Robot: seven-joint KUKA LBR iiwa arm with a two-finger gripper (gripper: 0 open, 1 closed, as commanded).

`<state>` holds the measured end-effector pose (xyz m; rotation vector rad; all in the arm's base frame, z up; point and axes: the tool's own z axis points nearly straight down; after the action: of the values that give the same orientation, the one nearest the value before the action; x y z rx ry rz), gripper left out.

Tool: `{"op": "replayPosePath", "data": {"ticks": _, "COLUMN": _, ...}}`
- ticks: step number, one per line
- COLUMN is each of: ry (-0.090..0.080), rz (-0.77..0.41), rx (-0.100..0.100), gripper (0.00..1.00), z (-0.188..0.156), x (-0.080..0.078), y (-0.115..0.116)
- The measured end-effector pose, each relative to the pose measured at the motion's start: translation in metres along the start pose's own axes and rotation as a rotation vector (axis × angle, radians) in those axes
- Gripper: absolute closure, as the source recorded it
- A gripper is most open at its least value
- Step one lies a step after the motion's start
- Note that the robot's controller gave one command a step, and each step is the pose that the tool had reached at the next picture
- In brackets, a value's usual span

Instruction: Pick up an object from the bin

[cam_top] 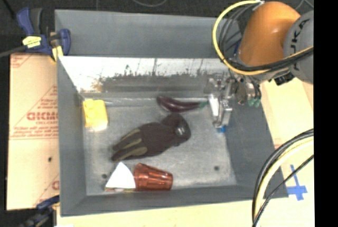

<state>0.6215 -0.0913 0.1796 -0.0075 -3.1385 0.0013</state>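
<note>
One purple aubergine (177,103) lies near the arm (264,30), dark glove (150,140) beside it.

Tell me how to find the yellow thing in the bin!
Look in the grey bin, along its left wall. The yellow block sits there alone, up and left of the dark glove. It is the only bright yellow, boxy thing inside.

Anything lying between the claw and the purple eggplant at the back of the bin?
Nothing visible. The claw hangs just right of the eggplant, at its stem end, with only bare bin floor between them; the glove lies nearer the front.
</note>
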Motion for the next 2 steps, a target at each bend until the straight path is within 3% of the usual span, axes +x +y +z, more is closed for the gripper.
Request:
{"op": "replayPosePath", "data": {"ticks": 1, "ry": -0.007, "rz": -0.001, "rx": 0.001, "gripper": 0.00, "z": -0.005, "x": -0.001, "y": 0.000}}
{"op": "replayPosePath", "data": {"ticks": 2, "ry": -0.013, "rz": -0.064, "rx": 0.003, "gripper": 0.00, "z": 0.026, "x": -0.006, "y": 0.015}}
